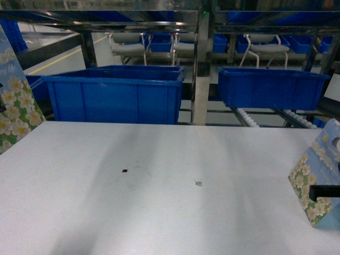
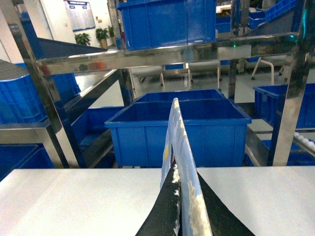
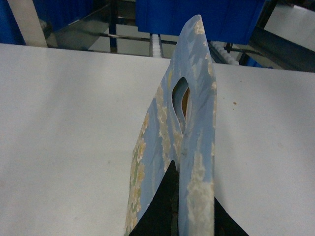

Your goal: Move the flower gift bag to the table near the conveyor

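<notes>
Two flower gift bags show, blue with white blossoms. One stands at the left edge of the head view (image 1: 15, 103). From the left wrist I see that bag edge-on (image 2: 178, 142), and my left gripper (image 2: 186, 214) is shut on its top edge with a black finger on each side. The other bag (image 1: 317, 183) is at the right edge over the white table (image 1: 159, 202). My right gripper (image 3: 193, 209) is shut on its top (image 3: 192, 93), below the handle hole. The conveyor (image 1: 248, 118) with white rollers runs just behind the table.
Two big blue bins (image 1: 114, 95) (image 1: 271, 87) sit on the rack lanes behind the table's far edge, with a steel post (image 1: 201, 69) between them. Small black marks (image 1: 124, 171) dot the tabletop. More blue bins (image 2: 167, 22) fill the upper shelves.
</notes>
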Available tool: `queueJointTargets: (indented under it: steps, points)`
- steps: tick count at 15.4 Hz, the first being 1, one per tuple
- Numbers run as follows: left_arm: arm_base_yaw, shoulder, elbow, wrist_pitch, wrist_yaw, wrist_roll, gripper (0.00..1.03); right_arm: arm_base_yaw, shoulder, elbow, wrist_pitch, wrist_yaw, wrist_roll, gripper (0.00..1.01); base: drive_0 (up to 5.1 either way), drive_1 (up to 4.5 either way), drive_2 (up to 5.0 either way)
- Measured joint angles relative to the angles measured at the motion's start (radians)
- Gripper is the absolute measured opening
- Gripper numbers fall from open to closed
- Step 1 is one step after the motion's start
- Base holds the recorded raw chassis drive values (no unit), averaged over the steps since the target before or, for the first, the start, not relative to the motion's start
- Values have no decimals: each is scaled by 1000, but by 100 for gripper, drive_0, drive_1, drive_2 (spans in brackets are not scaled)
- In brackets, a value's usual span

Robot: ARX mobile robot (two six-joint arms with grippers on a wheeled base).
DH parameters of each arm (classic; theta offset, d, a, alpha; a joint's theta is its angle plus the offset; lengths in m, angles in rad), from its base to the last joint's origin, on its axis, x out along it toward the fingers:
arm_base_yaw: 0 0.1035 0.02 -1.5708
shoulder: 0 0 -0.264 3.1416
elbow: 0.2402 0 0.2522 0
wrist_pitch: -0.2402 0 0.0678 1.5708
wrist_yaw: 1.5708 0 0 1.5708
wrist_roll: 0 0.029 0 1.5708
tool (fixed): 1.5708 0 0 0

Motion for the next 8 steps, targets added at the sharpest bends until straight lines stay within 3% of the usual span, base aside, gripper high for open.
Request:
queueJointTargets:
  steps: [1,2,3,5,8]
  points:
    - [0,0,0,0,0,0,2,24,23,-43,-6,23,14,22,0,0,0]
    - [0,0,0,1,0,0,2,26,-20,-110,-19,75,18,56,0,0,0]
    - [0,0,0,-1,0,0,2,20,-95,-125,-18,82,8,71,0,0,0]
    - [0,0,0,0,0,0,2,15,-233,-132,-11,102,-51,98,0,0,0]
    - [0,0,0,0,0,0,2,62,-431,-204,-10,175,-133,98,0,0,0]
